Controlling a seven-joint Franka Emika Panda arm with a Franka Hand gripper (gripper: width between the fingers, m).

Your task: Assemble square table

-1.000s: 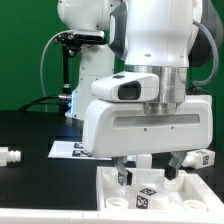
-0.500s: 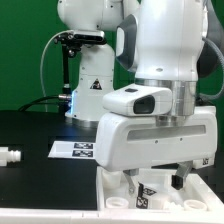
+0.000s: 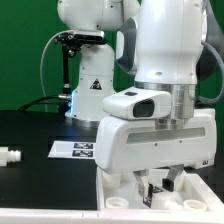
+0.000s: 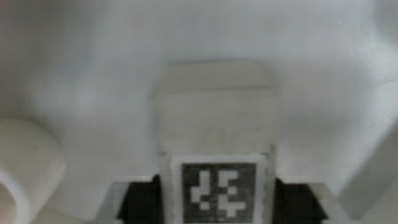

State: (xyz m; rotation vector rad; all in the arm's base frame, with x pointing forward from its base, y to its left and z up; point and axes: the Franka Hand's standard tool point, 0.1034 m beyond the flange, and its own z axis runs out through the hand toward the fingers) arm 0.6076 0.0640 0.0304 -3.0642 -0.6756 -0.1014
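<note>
Exterior view, left to right: small white leg lies on black counter [image 3: 30, 130]; flat white marker board [image 3: 72, 150] lies nearer centre. White plastic square tabletop panel [image 3: 112, 192] sits at front, right of centre. Claw [image 3: 157, 184] is down over it, closed on short white stubby tagged leg [image 3: 150, 192]. Wrist view: dark pads [image 4: 139, 205] touch both sides of the leg.

One tabletop [image 3: 108, 188]. Four legs: near leg [image 3: 150, 190] at five o'clock, far leg [image 3: 204, 158] at three, one behind the tabletop, one at nine o'clock. One marker board [image 3: 72, 150].
</note>
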